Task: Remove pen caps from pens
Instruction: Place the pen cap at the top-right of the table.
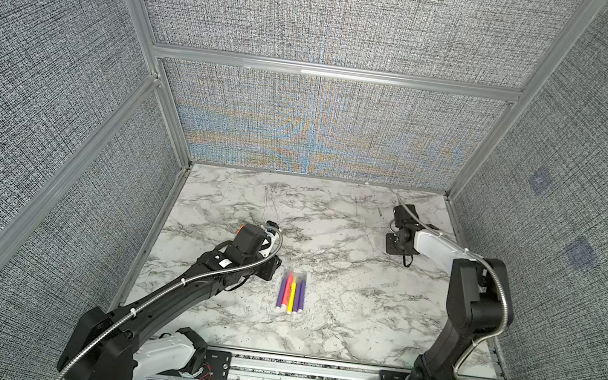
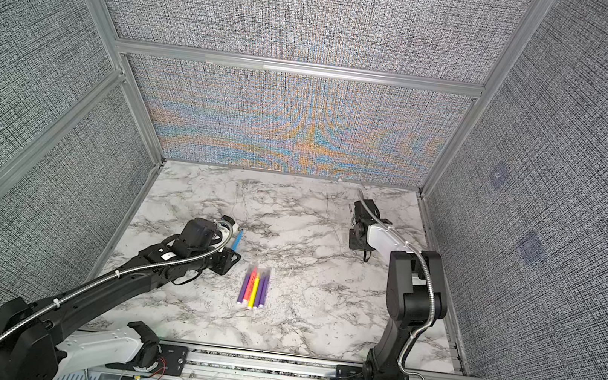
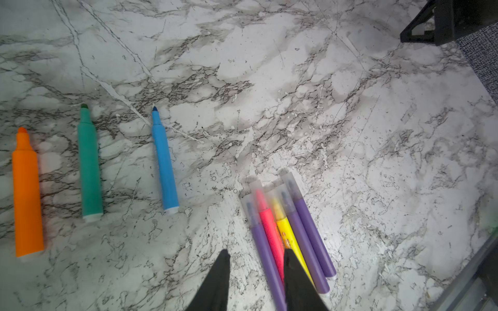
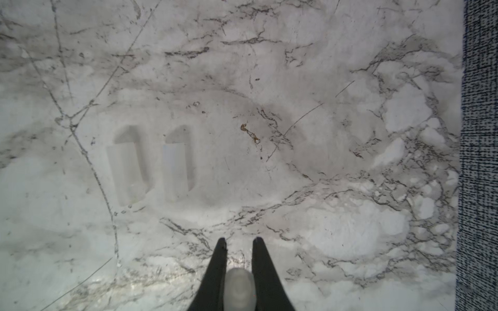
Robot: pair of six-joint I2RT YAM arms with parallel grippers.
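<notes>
The left gripper [image 3: 256,253] hangs just over the marble table [image 3: 350,107], its two black fingers a modest way apart with nothing caught between them. Beside it lie five capped pens [image 3: 285,231] in a tight bundle, side by side and touching: purple, red, yellow, purple, purple, each with a clear cap over its tip. In both top views that bundle sits near the middle of the table. Off to one side of it, apart from each other, lie an orange pen [image 3: 27,194], a green pen [image 3: 89,167] and a blue pen [image 3: 164,161], all three with bare tips (their white end plugs point the same way as the bundle's). The right gripper [image 4: 239,239] is over by the far right corner, closed tight on a cloudy clear cap [image 4: 239,288] pinched between its fingers. Two loose caps [image 4: 126,172] lie parallel on the marble just ahead of it, near each other but not touching.
</notes>
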